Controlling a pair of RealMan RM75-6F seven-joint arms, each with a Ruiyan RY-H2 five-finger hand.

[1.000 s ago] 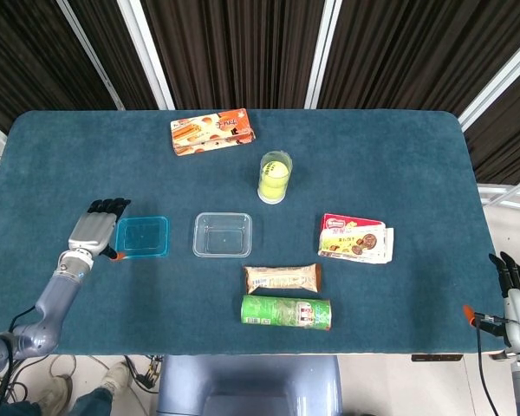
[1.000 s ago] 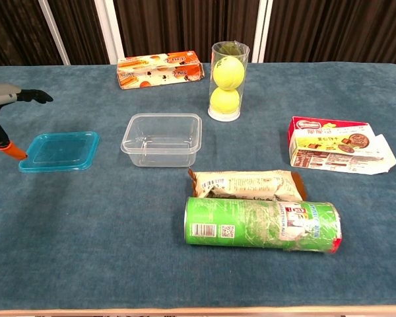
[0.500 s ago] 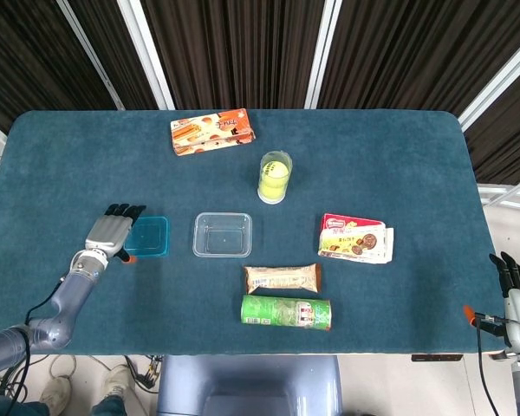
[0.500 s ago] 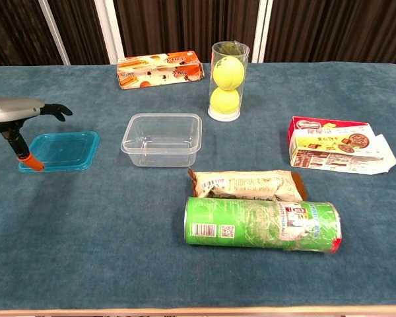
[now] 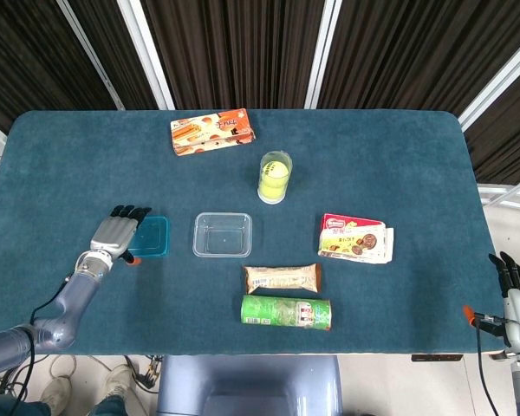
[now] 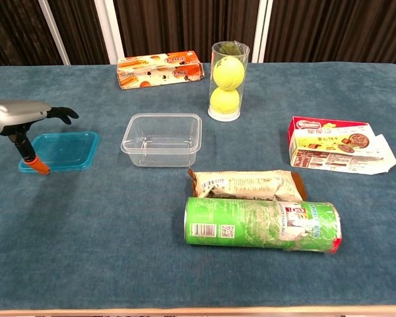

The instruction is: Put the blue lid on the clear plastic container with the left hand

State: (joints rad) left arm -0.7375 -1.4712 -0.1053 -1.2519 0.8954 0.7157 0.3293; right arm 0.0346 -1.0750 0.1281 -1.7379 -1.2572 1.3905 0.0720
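Note:
The blue lid (image 5: pixel 153 236) (image 6: pixel 63 149) lies flat on the table, to the left of the clear plastic container (image 5: pixel 223 234) (image 6: pixel 162 139), which stands open and empty. My left hand (image 5: pixel 118 234) (image 6: pixel 21 115) hovers over the lid's left edge with its fingers stretched out flat and its orange-tipped thumb pointing down at the lid's near-left corner. It holds nothing. In the head view it hides the lid's left part. My right hand (image 5: pixel 516 292) hangs beyond the table's right front corner, fingers straight and holding nothing.
An orange biscuit box (image 5: pixel 212 131) lies at the back. A clear tube of tennis balls (image 5: pixel 275 176) stands behind the container. A red cookie box (image 5: pixel 355 238), a wrapped snack pack (image 5: pixel 282 278) and a green chips can (image 5: pixel 286 312) lie right and in front.
My left hand has moved right, from beside the lid to over its left part, and its thumb now points down at the lid's corner. The lid and container have not moved.

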